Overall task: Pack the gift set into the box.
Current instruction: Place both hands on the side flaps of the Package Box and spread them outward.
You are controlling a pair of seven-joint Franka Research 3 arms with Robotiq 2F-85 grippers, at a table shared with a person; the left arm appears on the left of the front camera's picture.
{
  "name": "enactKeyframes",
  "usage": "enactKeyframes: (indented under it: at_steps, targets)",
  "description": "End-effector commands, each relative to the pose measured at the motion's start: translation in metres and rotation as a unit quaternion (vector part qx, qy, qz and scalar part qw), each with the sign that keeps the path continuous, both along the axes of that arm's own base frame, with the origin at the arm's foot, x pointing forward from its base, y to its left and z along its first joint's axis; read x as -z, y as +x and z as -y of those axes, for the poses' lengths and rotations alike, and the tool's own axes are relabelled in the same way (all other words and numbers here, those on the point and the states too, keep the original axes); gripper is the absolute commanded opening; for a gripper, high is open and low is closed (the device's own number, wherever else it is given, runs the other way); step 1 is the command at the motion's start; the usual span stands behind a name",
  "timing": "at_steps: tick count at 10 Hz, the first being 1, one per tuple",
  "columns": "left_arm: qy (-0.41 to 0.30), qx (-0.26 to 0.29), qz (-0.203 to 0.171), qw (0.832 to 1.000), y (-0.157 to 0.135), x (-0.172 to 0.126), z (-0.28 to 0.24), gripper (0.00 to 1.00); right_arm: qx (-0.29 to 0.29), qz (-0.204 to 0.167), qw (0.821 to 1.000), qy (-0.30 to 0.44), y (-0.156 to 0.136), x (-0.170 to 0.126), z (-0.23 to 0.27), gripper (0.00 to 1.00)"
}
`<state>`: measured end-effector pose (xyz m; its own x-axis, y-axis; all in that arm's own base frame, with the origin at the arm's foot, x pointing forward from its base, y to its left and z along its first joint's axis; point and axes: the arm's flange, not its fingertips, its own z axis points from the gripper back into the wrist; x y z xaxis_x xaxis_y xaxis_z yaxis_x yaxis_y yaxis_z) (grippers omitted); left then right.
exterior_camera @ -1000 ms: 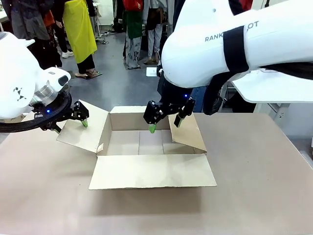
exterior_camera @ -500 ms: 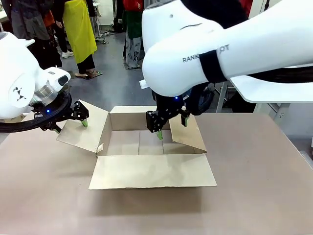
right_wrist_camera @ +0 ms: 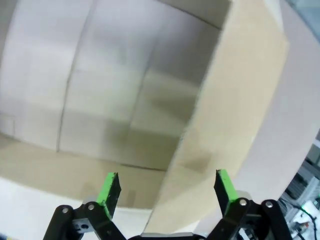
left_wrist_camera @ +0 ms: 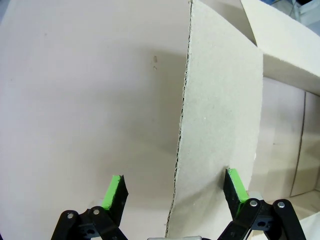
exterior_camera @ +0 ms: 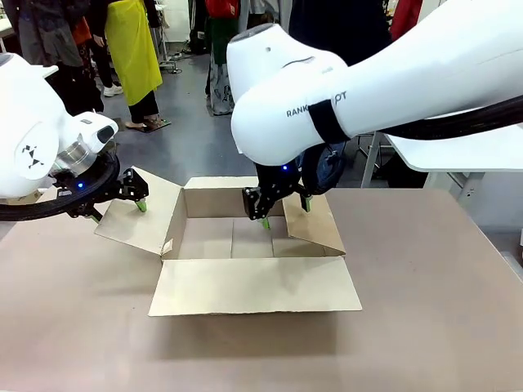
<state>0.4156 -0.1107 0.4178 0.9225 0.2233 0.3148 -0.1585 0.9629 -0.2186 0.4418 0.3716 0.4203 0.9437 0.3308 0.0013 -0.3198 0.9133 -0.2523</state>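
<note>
Left gripper (left_wrist_camera: pixel 175 192): fingers held wide apart, set astride the edge of the box's left flap; contact with the card cannot be told. Right gripper (right_wrist_camera: pixel 167 192): fingers likewise apart, the box's right flap taken between them, not clamped. Box (exterior_camera: pixel 253 286): plain brown corrugated carton, placed mid-table, front and left flaps folded outward, right flap leaning in, floor seams seen inside. Table (exterior_camera: pixel 425 310): beige, seen all round the box.

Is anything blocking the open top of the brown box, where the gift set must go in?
The box is open, the right flap leaning partly over it. The right gripper, open around the right flap, hangs over its far right part.
</note>
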Motion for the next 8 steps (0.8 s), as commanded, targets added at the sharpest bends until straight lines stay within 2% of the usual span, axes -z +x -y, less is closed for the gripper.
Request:
enactKeyframes:
  at_steps: [1, 3, 5, 8]
  targets:
    - [0.005, -0.008, -0.002, 1.0, 0.0, -0.001, 0.001, 1.0, 0.042, 0.014, 0.997, -0.057, -0.001, 0.003, -0.006, 1.0]
    - [0.005, -0.008, -0.002, 1.0, 0.0, -0.001, 0.001, 1.0, 0.077, 0.015, 0.994, -0.075, -0.003, 0.006, 0.007, 1.0]
    - [0.005, -0.008, -0.002, 1.0, 0.0, -0.001, 0.001, 1.0, 0.124, 0.033, 0.989, -0.076, -0.012, -0.016, 0.039, 1.0]
    - [0.005, -0.008, -0.002, 1.0, 0.0, -0.001, 0.001, 1.0, 0.18, 0.044, 0.983, 0.004, -0.023, -0.05, 0.094, 1.0]
